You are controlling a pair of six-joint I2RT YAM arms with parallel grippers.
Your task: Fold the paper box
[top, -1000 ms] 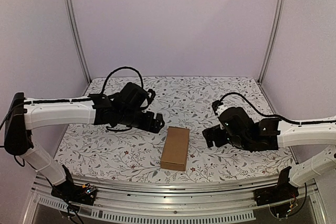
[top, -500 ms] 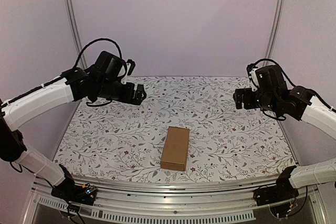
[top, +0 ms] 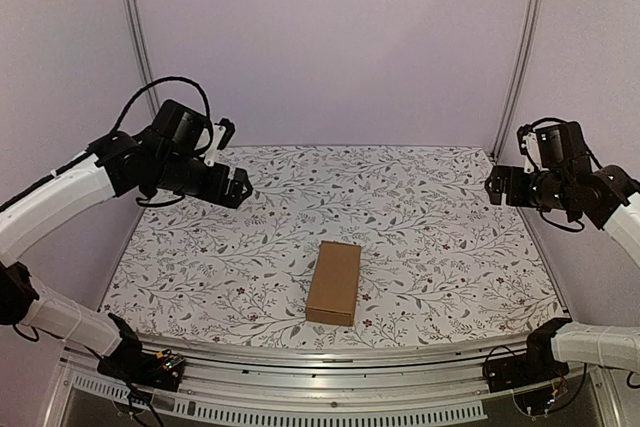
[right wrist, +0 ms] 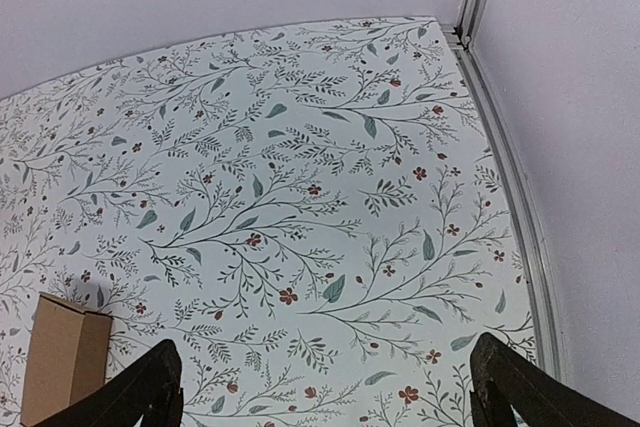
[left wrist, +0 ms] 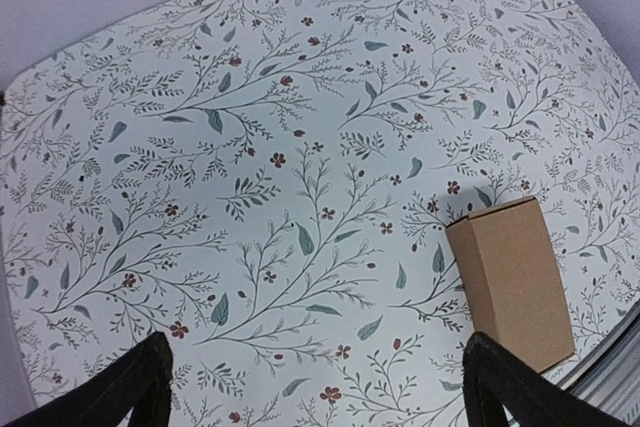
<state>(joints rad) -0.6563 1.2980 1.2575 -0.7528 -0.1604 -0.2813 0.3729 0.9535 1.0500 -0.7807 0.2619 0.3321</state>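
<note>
The paper box (top: 334, 282) is a closed small brown carton lying flat near the table's front middle, long side running front to back. It shows at the right in the left wrist view (left wrist: 512, 279) and at the lower left in the right wrist view (right wrist: 60, 352). My left gripper (top: 237, 189) is open and empty, raised high over the back left, far from the box. My right gripper (top: 497, 187) is open and empty, raised high at the back right. In each wrist view the fingers (left wrist: 135, 387) (right wrist: 515, 387) stand wide apart with only tablecloth between them.
The table carries a white floral cloth (top: 420, 227). Pale walls and metal posts (top: 520, 47) close the back and sides. An aluminium rail (top: 330, 357) runs along the front edge.
Both arms have lifted and drawn back from beside the box, the left to the back left, the right to the back right. The box has not moved.
</note>
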